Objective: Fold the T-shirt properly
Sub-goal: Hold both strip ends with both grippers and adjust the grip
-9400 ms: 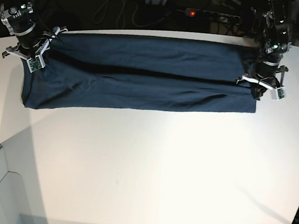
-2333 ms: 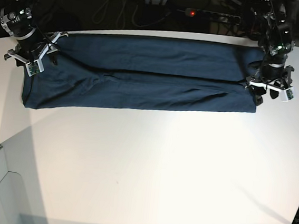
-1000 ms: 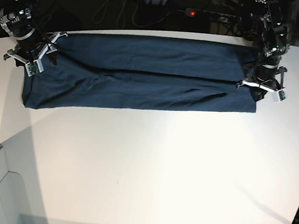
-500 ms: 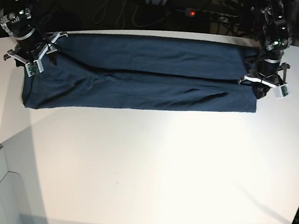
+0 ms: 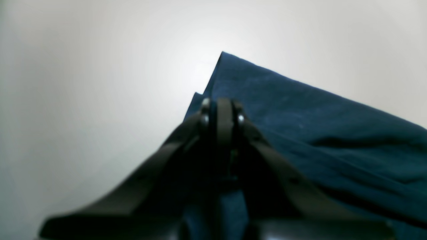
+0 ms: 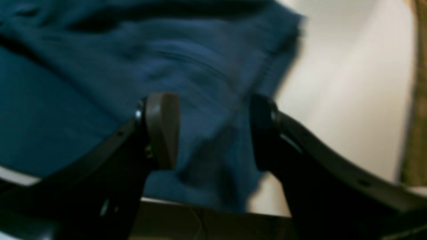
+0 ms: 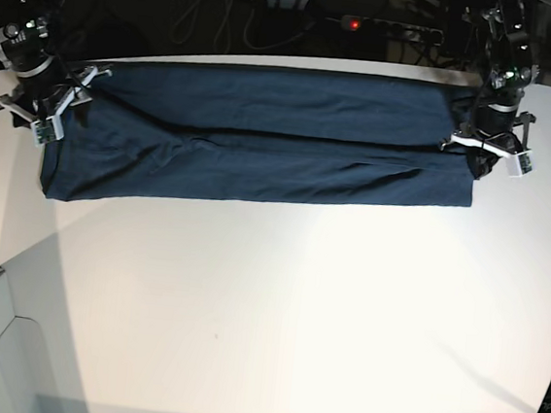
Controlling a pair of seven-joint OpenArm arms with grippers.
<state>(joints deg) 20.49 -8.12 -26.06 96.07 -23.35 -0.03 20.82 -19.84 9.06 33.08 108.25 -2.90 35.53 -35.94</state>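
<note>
The T-shirt (image 7: 263, 137) lies as a long folded band across the table (image 7: 275, 314) toward 12 o'clock in the base view, one tool at each end. In the left wrist view, the left tool (image 5: 220, 111) is pressed together above the shirt's corner. In the right wrist view, the right tool (image 6: 210, 130) stands apart over the blurred fabric.
</note>
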